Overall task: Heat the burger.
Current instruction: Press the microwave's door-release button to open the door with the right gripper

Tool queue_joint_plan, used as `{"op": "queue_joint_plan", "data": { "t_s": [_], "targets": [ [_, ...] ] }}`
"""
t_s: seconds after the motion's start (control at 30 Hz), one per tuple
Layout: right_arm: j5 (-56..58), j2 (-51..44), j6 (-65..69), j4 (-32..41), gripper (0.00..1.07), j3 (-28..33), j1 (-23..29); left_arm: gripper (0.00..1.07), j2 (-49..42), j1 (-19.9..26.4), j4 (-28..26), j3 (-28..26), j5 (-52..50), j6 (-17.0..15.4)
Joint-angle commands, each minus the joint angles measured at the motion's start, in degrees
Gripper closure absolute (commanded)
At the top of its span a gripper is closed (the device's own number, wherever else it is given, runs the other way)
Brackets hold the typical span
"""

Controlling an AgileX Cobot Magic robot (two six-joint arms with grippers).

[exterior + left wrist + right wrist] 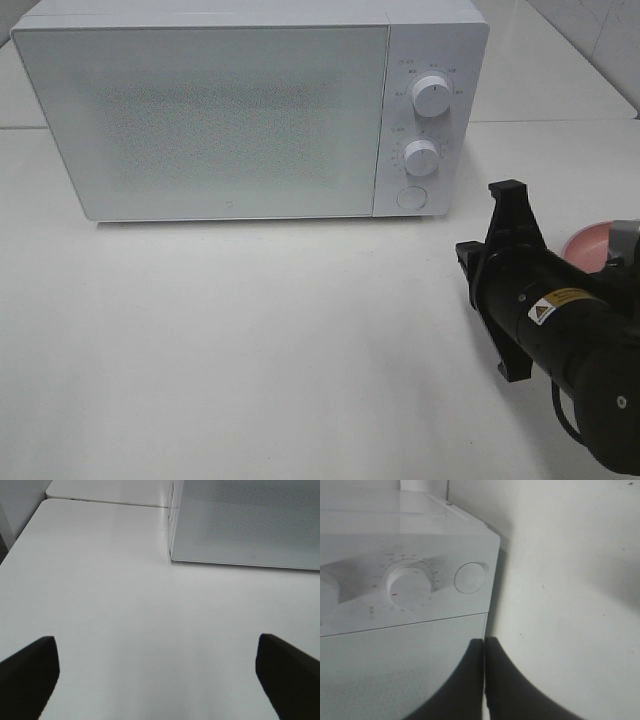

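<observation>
Now | right claw [484, 642] closed, facing microwave [250, 110] corner | left claw [156, 647] spread

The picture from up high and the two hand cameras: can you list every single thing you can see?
microwave: one, white, at the back of the table, door closed
knobs: two, white, one above the other on the microwave's right panel
button: one, white and round, below the knobs
plate: one, pink, at the right edge, mostly hidden behind the right arm
burger: none in view
table: one, white, under everything
left gripper: one, black, open, over bare table near the microwave's left corner
right gripper: one, black, shut, pointing at the microwave's lower right corner
</observation>
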Motion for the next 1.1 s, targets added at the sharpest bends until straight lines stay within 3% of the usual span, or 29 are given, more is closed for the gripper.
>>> {"op": "queue_joint_plan", "data": {
  "t_s": [0.03,0.73,1.1],
  "targets": [
    [-0.06,2.69,3.32,-0.69,1.07,-1.49,0.06,0.07,-0.92,-0.06,0.00,0.06,0.11,0.00],
    [1.26,13.92,6.07,-1.72,1.07,-12.78,0.06,0.07,-0.92,-0.06,0.00,0.06,0.11,0.00],
    [2.81,15.93,5.90,-1.78,1.07,-17.65,-4.81,0.07,-0.92,-0.06,0.00,0.06,0.11,0.00]
  ]
}}
